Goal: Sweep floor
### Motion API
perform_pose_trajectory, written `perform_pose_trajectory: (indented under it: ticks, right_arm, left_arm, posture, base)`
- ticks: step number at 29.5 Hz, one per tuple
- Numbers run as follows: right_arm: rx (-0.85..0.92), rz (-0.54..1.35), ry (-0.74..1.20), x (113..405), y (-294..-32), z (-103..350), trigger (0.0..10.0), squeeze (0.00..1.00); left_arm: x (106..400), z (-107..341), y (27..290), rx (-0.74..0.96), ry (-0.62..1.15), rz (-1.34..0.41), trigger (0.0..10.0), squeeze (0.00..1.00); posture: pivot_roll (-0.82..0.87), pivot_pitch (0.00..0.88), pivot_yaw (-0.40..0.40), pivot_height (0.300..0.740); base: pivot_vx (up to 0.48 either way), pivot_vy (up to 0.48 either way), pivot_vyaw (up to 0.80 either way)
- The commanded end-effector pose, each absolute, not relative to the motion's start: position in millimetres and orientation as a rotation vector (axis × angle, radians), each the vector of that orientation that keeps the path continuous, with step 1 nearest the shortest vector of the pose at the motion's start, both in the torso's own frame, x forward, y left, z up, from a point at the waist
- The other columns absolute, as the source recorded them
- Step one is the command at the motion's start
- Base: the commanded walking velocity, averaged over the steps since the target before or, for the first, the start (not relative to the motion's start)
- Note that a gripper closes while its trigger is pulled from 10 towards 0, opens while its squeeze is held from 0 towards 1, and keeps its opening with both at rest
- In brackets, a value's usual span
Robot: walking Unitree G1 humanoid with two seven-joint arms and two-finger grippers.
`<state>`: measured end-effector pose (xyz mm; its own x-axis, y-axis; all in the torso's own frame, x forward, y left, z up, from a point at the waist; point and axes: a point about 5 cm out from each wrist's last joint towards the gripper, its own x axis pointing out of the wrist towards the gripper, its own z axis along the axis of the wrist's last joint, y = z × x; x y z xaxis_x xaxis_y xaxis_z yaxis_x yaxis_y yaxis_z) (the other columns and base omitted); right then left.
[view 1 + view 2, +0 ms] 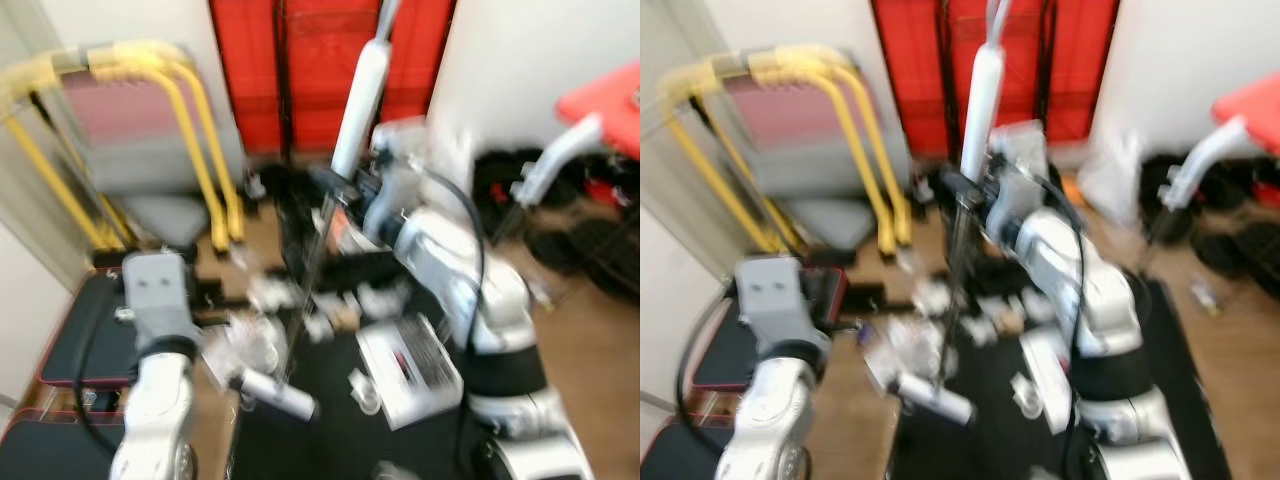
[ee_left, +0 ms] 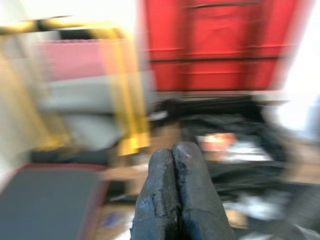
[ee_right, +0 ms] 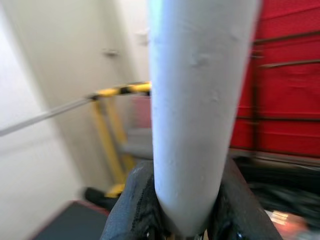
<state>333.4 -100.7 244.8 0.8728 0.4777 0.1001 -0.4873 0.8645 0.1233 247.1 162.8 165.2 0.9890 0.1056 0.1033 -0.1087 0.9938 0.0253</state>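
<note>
Sweeping is underway: the right gripper is pinching the broom handle between its jaws, upright in the middle of the scene. Scraps are lying on the floor nearby. Left gripper is hovering, jaws pressed together. Next comes dragging the broom through that litter, I judge.

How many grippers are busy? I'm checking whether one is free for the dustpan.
1. The right gripper is clamped around the white broom handle, ahead of the robot. The left gripper is shut on nothing, pointing toward the yellow-framed chair.
</note>
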Motion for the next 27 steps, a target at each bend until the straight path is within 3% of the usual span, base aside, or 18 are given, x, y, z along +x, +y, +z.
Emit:
perform_pose_trajectory:
  ticks: [1,5,19,27]
  right_arm:
    - [0.136,0.509,-0.126,332,-97,255,10.0,0.0]
    - [0.138,0.505,-0.114,332,-96,252,10.0,0.0]
    - [0.25,0.503,-0.096,330,-93,246,10.0,0.0]
    - [0.282,0.481,-0.084,329,-91,241,10.0,0.0]
  left_arm:
    - [246,162,166,0.041,-0.089,0.113,10.0,0.0]
    - [247,162,166,0.04,-0.09,0.111,10.0,0.0]
    - [242,155,164,0.027,-0.057,0.093,10.0,0.0]
    - [240,154,162,0.025,-0.052,0.077,10.0,0.0]
  posture:
    - [-0.12,0.081,-0.054,0.74]
    - [-0.12,0.082,-0.052,0.74]
    - [-0.11,0.089,-0.051,0.74]
    - [-0.11,0.09,-0.048,0.74]
  base:
    - [0.349,0.0,0.0]
    - [0.337,0.0,0.0]
    - [0.0,0.0,0.0]
    - [0.0,-0.292,0.0]
